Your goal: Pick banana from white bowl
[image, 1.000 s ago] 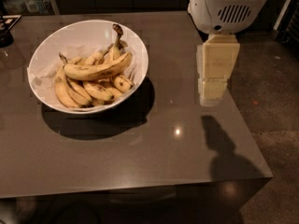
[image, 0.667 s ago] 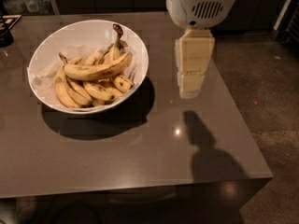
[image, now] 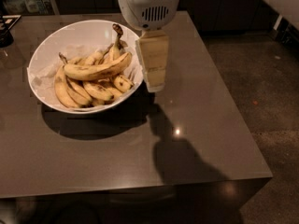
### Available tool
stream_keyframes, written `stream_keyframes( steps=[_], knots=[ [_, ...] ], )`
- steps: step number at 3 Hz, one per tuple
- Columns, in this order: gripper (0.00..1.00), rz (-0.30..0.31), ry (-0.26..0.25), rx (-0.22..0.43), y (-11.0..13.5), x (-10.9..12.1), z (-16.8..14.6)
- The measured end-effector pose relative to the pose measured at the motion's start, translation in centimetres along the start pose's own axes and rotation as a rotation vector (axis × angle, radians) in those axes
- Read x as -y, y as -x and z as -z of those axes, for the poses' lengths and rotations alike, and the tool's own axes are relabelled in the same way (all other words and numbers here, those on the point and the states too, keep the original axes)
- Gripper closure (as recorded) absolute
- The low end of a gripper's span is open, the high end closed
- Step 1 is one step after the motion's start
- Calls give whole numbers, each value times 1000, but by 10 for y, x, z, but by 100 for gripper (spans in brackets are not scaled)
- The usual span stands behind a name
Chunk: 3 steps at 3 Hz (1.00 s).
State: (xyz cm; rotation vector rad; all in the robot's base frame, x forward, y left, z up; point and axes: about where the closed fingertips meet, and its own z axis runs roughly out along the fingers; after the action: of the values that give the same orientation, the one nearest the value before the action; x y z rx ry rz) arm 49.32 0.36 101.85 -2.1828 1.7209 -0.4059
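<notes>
The white bowl (image: 51,41) stands on the left half of the table, lined with crumpled white paper. Several bananas lie in it. The banana (image: 96,70), long, thick and gently curved, lies across the top of the pile. Shorter spotted bananas lie under it, and one with a dark upright stem (image: 117,31) leans at the back. My gripper (image: 153,80) hangs from the white wrist housing (image: 148,6), just right of the bowl's right rim, above the table. It holds nothing that I can see.
The brown table (image: 196,139) ends at a front edge and a right edge, with grey floor (image: 271,78) beyond. The gripper's shadow (image: 173,153) falls on the table. A dark object (image: 5,34) sits at the far left edge.
My gripper has moved left across the table, from the right side to right beside the bowl's rim. The bowl and bananas have not moved.
</notes>
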Motion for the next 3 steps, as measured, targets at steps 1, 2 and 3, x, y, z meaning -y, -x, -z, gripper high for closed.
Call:
stream_keyframes(
  steps=[1, 2, 3],
  knots=[
    [0, 41, -44, 22, 25, 19, -3],
    [9, 99, -64, 32, 46, 35, -9],
    [24, 139, -45, 46, 62, 42, -24]
  ],
)
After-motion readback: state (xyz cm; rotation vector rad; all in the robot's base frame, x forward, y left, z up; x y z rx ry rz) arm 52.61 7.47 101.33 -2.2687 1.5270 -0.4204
